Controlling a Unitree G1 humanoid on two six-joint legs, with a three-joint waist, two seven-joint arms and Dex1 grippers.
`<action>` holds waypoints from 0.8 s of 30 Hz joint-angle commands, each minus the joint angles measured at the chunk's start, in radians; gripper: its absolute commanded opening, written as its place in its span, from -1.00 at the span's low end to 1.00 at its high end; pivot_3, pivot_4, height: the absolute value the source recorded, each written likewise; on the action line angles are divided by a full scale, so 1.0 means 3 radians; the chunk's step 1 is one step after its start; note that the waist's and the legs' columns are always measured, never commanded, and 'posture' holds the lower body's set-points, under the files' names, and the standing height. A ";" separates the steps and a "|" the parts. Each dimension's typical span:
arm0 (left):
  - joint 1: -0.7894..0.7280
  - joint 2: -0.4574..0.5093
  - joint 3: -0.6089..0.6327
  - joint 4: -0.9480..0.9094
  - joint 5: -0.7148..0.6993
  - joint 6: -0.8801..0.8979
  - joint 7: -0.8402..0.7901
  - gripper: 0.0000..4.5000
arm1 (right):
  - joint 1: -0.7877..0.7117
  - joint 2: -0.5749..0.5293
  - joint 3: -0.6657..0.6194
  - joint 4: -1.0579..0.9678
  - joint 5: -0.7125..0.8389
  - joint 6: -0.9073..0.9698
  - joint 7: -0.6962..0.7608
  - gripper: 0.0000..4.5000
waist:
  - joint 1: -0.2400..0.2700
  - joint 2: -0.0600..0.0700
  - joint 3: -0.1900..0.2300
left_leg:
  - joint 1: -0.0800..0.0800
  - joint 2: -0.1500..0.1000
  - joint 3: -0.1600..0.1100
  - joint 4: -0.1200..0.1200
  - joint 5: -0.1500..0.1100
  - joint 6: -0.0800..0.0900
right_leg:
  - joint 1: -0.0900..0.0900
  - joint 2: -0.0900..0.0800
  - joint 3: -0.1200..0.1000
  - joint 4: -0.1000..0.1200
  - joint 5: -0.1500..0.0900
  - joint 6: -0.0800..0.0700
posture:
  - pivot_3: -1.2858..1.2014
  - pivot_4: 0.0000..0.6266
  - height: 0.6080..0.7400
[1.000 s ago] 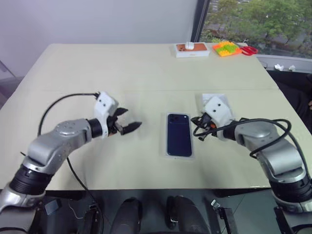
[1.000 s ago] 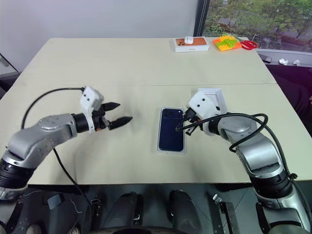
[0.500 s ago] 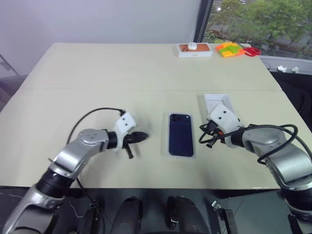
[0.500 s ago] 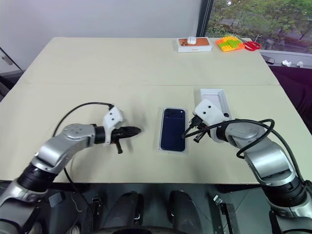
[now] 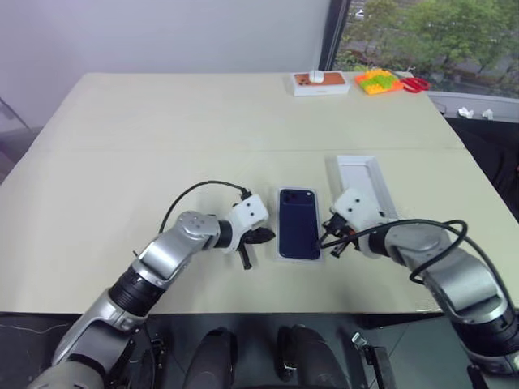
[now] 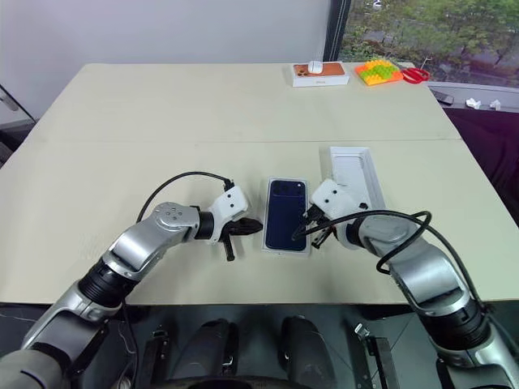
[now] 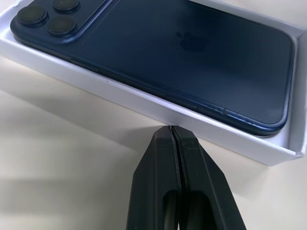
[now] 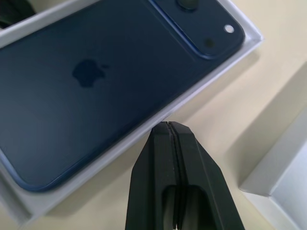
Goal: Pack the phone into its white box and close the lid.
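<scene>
Lying back-up in the white box (image 5: 279, 253) at the table's (image 5: 162, 121) near middle, the phone (image 5: 298, 222) sits between both grippers — the left gripper (image 7: 171, 132) with fingers pressed together at the box's left wall, the right gripper (image 8: 169, 127) likewise closed beside the right wall. The lid (image 5: 362, 182) rests open-side up just right of the box.

head stereo overhead, wrists near phone (image 7: 192, 57)

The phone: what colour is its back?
Dark navy blue; the phone shows best in the left wrist view.
</scene>
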 commanded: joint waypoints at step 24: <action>-0.0054 -0.0521 0.0033 0.0209 0.0091 0.0039 -0.0264 -0.98 | 0.0109 0.0011 -0.0130 0.0063 -0.0013 -0.0045 -0.0068 -1.00 | -0.0002 0.0000 -0.0002 | 0.0002 -0.0004 -0.0002 0.0003 -0.0001 0.0001 | 0.0007 -0.0004 -0.0001 -0.0001 0.0000 0.0001 | 0.03 -0.52 1.00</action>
